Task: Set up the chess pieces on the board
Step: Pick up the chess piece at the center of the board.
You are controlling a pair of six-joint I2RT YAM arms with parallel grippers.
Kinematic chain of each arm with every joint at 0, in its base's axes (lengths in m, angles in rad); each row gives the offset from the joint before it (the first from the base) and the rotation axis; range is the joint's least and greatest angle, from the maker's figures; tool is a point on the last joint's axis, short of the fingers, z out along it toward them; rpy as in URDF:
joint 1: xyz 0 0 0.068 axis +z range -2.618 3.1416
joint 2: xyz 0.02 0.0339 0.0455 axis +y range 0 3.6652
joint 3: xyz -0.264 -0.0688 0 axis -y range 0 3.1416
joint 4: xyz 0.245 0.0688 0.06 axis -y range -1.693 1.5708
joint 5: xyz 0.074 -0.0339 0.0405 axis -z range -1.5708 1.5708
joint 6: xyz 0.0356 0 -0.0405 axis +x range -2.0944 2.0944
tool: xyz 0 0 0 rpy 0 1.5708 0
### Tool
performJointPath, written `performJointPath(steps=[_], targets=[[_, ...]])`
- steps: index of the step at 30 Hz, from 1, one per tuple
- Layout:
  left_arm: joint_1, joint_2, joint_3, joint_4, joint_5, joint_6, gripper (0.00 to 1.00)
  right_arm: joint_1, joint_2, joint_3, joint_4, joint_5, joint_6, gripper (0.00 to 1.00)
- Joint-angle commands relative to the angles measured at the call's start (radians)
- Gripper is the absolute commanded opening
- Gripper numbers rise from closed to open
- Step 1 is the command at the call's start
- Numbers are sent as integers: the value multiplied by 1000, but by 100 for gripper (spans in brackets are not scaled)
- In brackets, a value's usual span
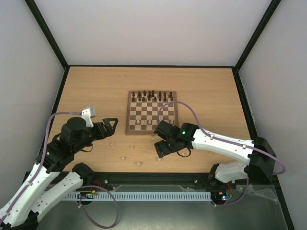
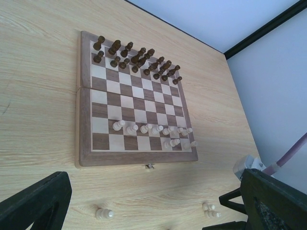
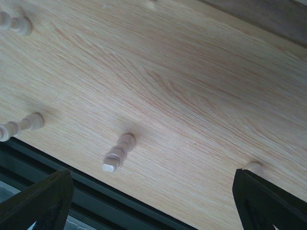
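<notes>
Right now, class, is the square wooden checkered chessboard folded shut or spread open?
Spread open: the chessboard lies flat, squares up, dark brown pieces standing on its far rows.

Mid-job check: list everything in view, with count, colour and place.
board: one, brown and cream checkered, table centre.
dark chess pieces: about sixteen, dark brown, board's far two rows.
pale chess pieces on the board: about ten, beige, near two rows.
loose pale chess pieces: at least five, beige, table before the board.
table: one, light wood, under everything.
walls: three, white, around the table.
left arm: one, white and black, near left; jaws open, empty.
right arm: one, white and black, near right; jaws open above loose pieces.
</notes>
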Motion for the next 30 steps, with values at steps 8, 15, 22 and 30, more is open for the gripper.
performJointPath(steps=[8, 15, 22, 30], targets=[[6, -17, -15, -4, 21, -7, 99, 9, -59, -59, -23, 49, 71, 91], [6, -17, -34, 7, 25, -9, 99, 9, -52, -55, -19, 48, 70, 86], [7, -28, -38, 2, 20, -7, 99, 9, -37, -40, -15, 38, 66, 85], [6, -23, -39, 6, 19, -8, 99, 64, -9, 5, -3, 26, 62, 84]])
